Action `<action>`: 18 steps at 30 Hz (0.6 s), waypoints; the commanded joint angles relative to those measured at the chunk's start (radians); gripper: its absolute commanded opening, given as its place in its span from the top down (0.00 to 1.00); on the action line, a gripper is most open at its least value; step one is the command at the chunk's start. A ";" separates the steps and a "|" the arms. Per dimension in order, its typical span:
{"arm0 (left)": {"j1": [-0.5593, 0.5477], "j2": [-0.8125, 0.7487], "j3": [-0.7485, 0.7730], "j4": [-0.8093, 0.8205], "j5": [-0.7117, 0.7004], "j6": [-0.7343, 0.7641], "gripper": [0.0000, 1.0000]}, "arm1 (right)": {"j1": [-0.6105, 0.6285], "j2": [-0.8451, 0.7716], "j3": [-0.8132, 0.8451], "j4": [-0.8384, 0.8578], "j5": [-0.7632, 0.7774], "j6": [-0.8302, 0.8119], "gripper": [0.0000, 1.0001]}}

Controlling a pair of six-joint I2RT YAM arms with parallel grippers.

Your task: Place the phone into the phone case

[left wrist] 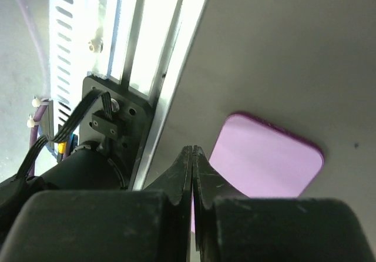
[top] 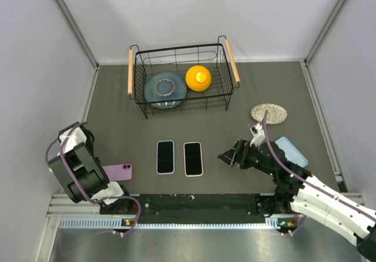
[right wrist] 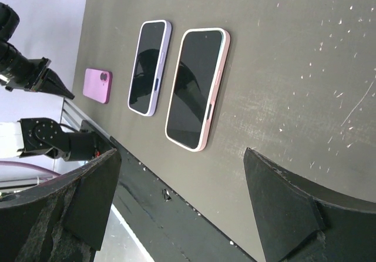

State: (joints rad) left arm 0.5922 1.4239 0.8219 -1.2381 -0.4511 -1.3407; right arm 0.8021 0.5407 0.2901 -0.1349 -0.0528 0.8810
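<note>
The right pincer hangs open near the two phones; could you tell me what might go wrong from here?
The pink-edged phone and lavender-edged phone lie flat, close together; the right pincer may nudge one while taking the other. The left pincer, shut near the purple item, may only push it.

My left arm (top: 76,168) is black and made of blocky joints, and a purple cable (top: 59,137) makes a loop around it. My left gripper (left wrist: 192,151) has two matte black fingers (left wrist: 176,182) that become thin at the tips; they look dusty and a little scratched. Behind them I have a black plate (left wrist: 126,133) with a silver screw (left wrist: 115,104), black wires (left wrist: 76,118) and white cable ties (left wrist: 36,103). My right arm (top: 329,200) wears white shells over black joints, with its own purple cable (top: 267,141). The fingers (right wrist: 282,203) of my right gripper (right wrist: 182,156) are broad black wedges with a rough surface.
</note>
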 commanded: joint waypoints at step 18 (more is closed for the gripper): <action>0.213 0.090 -0.056 0.149 -0.011 0.104 1.00 | -0.003 -0.015 0.029 -0.005 0.018 -0.036 0.14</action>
State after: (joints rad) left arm 0.7990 1.4853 0.7734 -1.1099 -0.4820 -1.2556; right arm 0.8021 0.5365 0.2901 -0.1505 -0.0479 0.8635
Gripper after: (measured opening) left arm 0.009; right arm 0.861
